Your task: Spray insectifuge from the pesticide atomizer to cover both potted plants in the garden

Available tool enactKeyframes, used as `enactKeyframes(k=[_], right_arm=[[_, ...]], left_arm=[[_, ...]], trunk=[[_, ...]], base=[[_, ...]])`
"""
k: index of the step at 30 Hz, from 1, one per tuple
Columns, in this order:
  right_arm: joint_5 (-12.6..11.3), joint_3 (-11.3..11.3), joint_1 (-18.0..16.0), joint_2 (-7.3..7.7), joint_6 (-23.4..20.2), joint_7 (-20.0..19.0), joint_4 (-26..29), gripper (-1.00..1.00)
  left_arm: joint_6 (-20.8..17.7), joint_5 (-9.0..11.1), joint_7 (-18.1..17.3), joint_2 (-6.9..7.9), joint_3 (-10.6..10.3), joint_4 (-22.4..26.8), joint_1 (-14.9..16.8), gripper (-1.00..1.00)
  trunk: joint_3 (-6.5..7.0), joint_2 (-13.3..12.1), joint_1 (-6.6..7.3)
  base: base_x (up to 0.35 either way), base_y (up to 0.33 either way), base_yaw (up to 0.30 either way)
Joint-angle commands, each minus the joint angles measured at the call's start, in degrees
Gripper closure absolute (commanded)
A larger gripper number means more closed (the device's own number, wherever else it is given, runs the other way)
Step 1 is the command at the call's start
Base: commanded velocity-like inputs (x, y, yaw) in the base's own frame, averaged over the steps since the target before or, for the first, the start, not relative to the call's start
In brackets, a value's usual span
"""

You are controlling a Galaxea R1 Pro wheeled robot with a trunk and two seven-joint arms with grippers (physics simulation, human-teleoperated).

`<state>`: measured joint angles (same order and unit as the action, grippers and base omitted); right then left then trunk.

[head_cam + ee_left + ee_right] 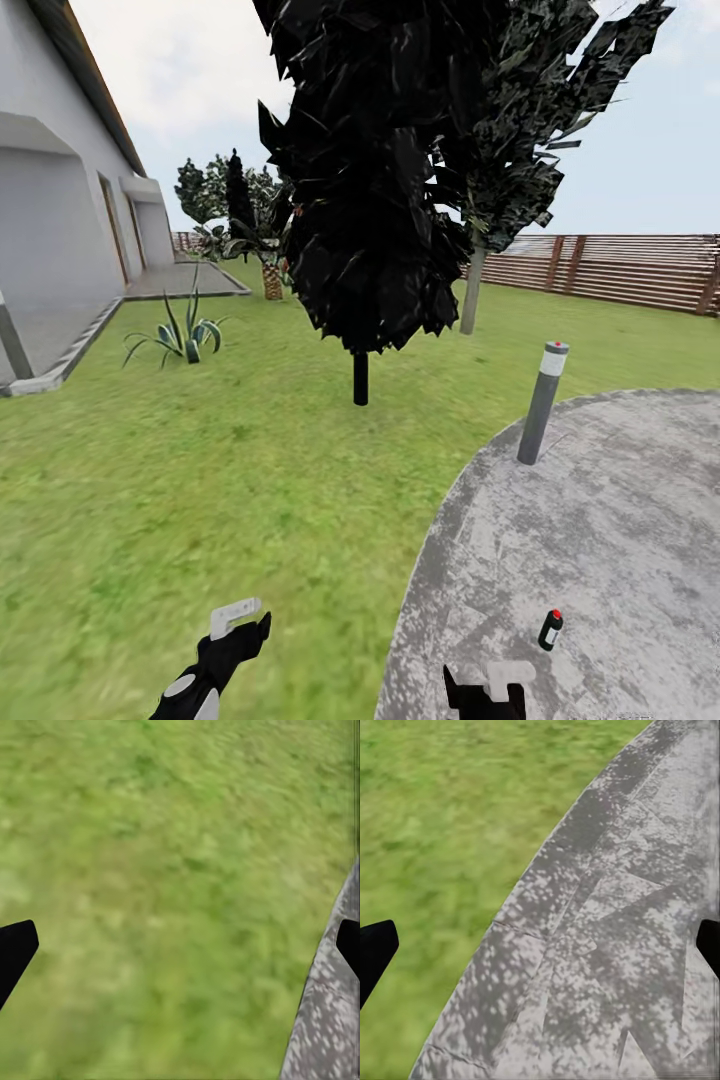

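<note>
I stand at the edge of the garden lawn (180, 500), with the grey round paving (600, 520) curving in on my right side. The pesticide atomizer (550, 629) stands upright on that paving, a small dark green bottle with a white label and a red tip, just ahead and to the right of my right gripper (487, 692) and apart from it. My right gripper hangs low over the paving near its rim; in the right wrist view its two dark fingertips (376, 949) sit at opposite sides of the frame, spread wide with nothing between them but stone (607, 945) and grass (442, 817). My left gripper (240, 625) reaches out over the grass, and in the left wrist view its fingertips (15, 949) are likewise set far apart and hold nothing, with lawn (165, 892) below and a sliver of the paving edge (326, 1020) at one side. A grey bollard with a pale band (541, 403) stands at the far rim of the paving. Ahead on the lawn rises a dark-leaved tree (365, 180), and a second tree with a pale trunk (473, 285) stands behind it. A spiky green plant (185, 335) grows near the white house (60, 200) on the left, and a brown slatted fence (630, 270) runs along the right background.
</note>
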<state>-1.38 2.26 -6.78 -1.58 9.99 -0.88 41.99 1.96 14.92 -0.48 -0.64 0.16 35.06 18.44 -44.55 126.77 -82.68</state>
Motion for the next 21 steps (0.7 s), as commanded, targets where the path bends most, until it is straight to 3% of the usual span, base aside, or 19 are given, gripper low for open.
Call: enactKeyframes(k=[1,21], right_arm=[[-0.2,0.0,0.0,0.00,0.2,-0.1,-0.1,-1.00],[-0.2,0.0,0.0,0.00,0.2,-0.1,-0.2,-1.00]], left_arm=[[0.1,0.5,0.0,0.00,0.0,0.0,0.0,-1.00],[0.1,0.4,0.0,0.12,0.1,0.0,0.0,-1.00]], trunk=[[-0.06,0.0,0.01],[-0.06,0.0,0.01]], base=[[0.028,0.030,-0.264],[0.004,0.005,-0.264]])
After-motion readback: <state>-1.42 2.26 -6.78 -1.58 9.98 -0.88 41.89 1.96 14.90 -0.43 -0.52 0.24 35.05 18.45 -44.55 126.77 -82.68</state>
